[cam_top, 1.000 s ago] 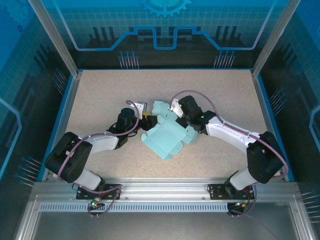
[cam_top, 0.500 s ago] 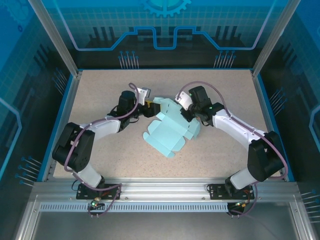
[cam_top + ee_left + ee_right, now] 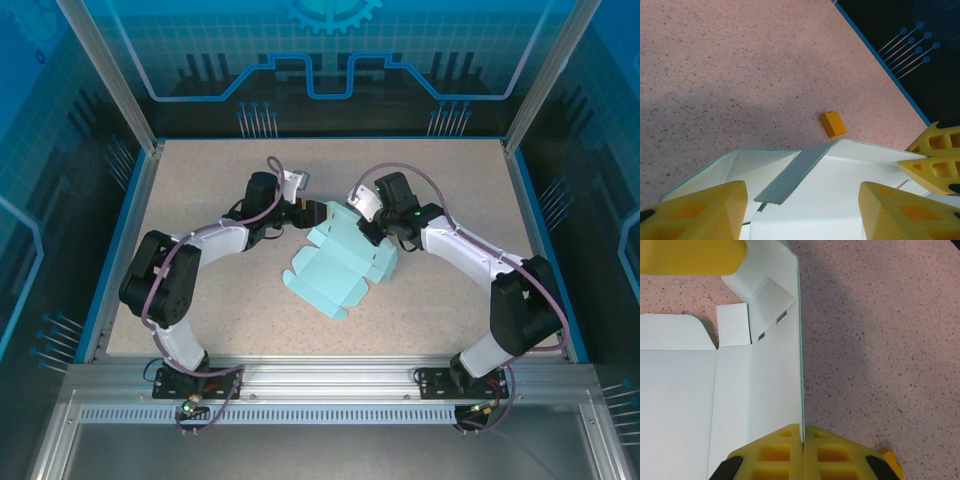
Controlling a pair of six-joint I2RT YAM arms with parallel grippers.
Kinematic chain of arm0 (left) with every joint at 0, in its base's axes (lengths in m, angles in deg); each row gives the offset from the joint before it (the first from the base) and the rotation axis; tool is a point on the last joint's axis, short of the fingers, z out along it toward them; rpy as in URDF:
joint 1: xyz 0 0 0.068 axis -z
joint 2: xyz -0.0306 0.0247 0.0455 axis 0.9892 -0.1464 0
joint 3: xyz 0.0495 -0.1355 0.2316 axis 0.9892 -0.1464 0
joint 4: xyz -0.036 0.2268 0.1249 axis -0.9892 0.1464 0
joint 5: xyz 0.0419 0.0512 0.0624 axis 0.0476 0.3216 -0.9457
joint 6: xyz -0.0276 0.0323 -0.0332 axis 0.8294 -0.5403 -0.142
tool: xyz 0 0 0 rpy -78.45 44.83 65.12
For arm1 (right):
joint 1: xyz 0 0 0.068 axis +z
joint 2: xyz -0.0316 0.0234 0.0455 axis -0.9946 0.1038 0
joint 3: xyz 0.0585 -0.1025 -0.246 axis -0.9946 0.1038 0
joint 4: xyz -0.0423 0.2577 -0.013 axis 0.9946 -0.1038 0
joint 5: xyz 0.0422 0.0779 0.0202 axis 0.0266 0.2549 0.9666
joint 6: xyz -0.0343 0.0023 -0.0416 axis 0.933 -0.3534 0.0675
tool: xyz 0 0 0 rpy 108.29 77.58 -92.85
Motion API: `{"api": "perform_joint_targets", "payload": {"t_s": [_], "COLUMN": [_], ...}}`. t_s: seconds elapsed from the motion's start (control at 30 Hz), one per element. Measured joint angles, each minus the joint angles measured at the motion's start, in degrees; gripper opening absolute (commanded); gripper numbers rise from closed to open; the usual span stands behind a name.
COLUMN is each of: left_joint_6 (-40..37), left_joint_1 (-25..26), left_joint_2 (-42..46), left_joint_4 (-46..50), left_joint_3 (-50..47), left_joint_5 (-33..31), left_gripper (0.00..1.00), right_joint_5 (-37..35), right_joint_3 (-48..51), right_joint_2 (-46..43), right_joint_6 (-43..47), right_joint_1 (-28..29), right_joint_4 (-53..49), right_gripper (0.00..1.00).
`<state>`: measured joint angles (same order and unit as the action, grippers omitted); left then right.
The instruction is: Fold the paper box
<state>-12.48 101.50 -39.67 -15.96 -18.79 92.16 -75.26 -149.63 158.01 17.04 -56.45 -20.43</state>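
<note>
The paper box (image 3: 340, 262) is a pale blue die-cut card lying mid-table, partly folded, with its far end raised. My right gripper (image 3: 802, 440) is shut on the top edge of an upright side wall (image 3: 775, 365) of the box. My left gripper (image 3: 802, 212) is open, its yellow fingers (image 3: 700, 212) standing on either side of the box's far end, where a narrow flap (image 3: 790, 175) leans inward. In the top view the left gripper (image 3: 305, 212) is at the box's far-left corner and the right gripper midway along its far-right edge.
A tiny orange block (image 3: 833, 123) lies on the speckled table just beyond the box's raised end, close to the right gripper's fingers (image 3: 935, 160). Blue-edged walls (image 3: 140, 200) bound the table. Open tabletop lies behind and on both sides of the box.
My left arm has swung toward the back and right, bringing its open gripper over the box's far end. The right gripper turned slightly, staying shut on the wall, and the box moved with it.
</note>
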Motion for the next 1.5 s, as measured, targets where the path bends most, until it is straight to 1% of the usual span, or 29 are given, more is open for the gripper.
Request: {"api": "perform_joint_targets", "payload": {"t_s": [0.13, 0.33, 0.67, 0.87, 1.1, 1.33, 1.5], "left_joint_6": [0.2, 1.6, 5.7, 7.3, 9.7, 10.2, 8.7], "left_joint_1": [0.0, 0.0, 0.7, 1.8, 2.0, 2.0, 1.1], "left_joint_2": [-0.6, -0.7, -1.3, -2.3, -3.2, -3.2, -1.4], "left_joint_4": [0.3, -1.0, -6.5, -8.8, -12.5, -13.0, -11.5], "left_joint_3": [1.1, 1.3, 0.5, 0.2, -0.5, -1.1, -4.3], "left_joint_5": [1.8, 4.9, 7.6, 7.6, 7.6, 6.2, 4.3], "left_gripper": [0.61, 0.57, 0.56, 0.54, 0.54, 0.54, 0.56], "right_joint_5": [0.2, 0.1, -0.5, -0.8, -1.0, -1.6, -1.6], "right_joint_3": [0.0, -0.2, -1.1, -1.1, -1.1, -1.1, -1.1], "right_joint_2": [0.2, 0.7, 1.7, 1.9, 2.1, 2.1, 2.1], "right_joint_6": [0.0, -0.1, -1.7, -3.3, -4.7, -4.7, -4.3], "right_joint_1": [0.1, 0.1, 0.3, 0.5, 0.5, 0.5, 0.6], "right_joint_4": [0.0, 0.1, 0.6, 0.6, 0.9, 1.4, 2.1], "right_gripper": [0.03, 0.02, 0.01, 0.01, 0.01, 0.01, 0.01]}}
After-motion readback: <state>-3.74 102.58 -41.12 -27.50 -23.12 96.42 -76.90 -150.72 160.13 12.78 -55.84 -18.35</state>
